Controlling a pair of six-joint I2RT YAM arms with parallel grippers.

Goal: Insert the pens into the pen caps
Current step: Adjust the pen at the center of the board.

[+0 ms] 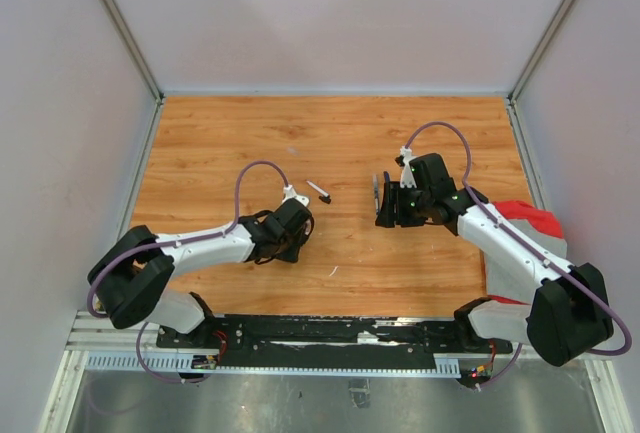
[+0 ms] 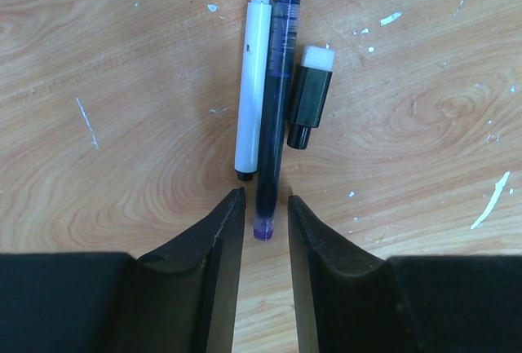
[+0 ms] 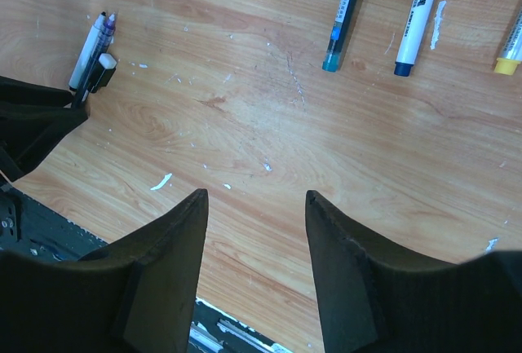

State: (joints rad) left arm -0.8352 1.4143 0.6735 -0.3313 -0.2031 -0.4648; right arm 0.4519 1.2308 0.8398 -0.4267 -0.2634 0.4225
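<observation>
The light brown wooden bench (image 2: 122, 84) has a smooth top with wavy grain, but it is scuffed and dotted with small white flecks (they look like dried paint). The thin white plastic pen (image 2: 251, 84) looks smooth and dull. The see-through purple plastic pen (image 2: 276, 108) is shiny. The short black plastic cap with a white end (image 2: 308, 100) is smooth with a soft shine. The black left hand (image 2: 265, 198) and the black right hand (image 3: 257, 194) are dull, hard plastic. The silver metal rail (image 1: 300, 361) looks ribbed and a bit shiny.
</observation>
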